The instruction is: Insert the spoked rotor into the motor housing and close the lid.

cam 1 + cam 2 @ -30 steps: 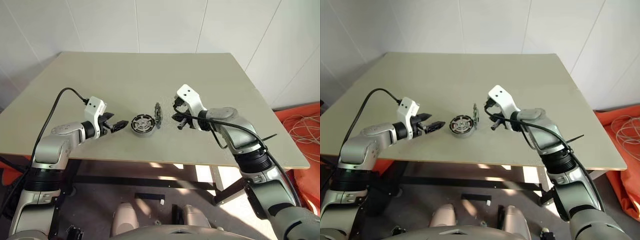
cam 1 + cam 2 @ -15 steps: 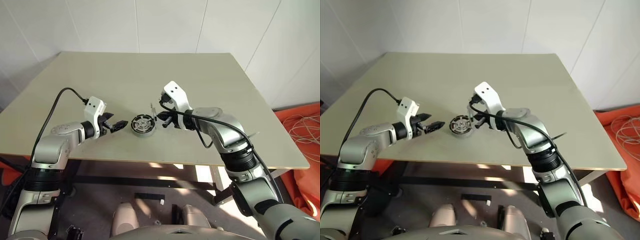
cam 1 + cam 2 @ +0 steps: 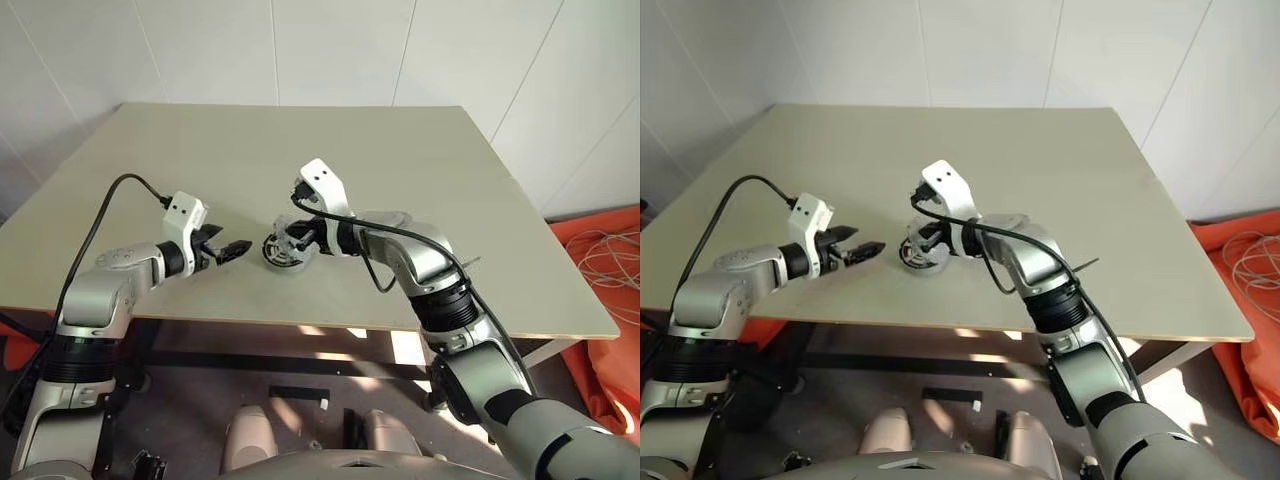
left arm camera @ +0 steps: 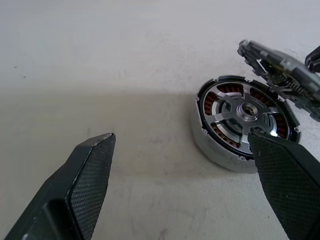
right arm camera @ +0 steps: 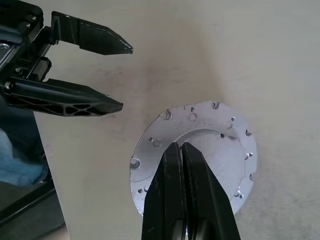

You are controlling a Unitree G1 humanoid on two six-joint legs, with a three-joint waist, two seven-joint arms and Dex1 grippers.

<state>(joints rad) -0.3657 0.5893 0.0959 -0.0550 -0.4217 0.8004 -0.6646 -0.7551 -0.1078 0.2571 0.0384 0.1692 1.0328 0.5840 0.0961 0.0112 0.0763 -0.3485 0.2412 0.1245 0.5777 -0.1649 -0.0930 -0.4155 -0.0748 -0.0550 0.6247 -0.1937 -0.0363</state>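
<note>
Right arm has swung across toward the robot's left since a second ago; its gripper [image 3: 300, 238] then hung to the right of the parts and now sits directly over them. Left arm unchanged.

Right gripper: fingers [image 5: 182, 200] pressed together, pinching the edge of the lid [image 5: 200, 150]. In the right wrist view the lid's pale face with small holes around it covers what lies below. In the left wrist view the lid [image 4: 280, 70] is tilted, one edge raised, hanging over the far side of the motor housing [image 4: 220, 152] and not seated. Whether its low edge touches the housing rim — hard to tell, probably just apart.

Motor housing stands on the table [image 3: 400, 170] near the front edge, roughly midway between the left and right edges. Spoked rotor [image 4: 245, 117] already sits inside it: silver spokes and hub visible, copper windings showing through the gaps.

Left gripper [image 3: 232, 249]: jaws spread wide, holding nothing, hovering just above the table beside the housing on the robot's left, tips pointed at it. In the left wrist view one finger [image 4: 80, 185] is well clear of the housing; the other overlaps its near rim in the picture, contact not certain.
</note>
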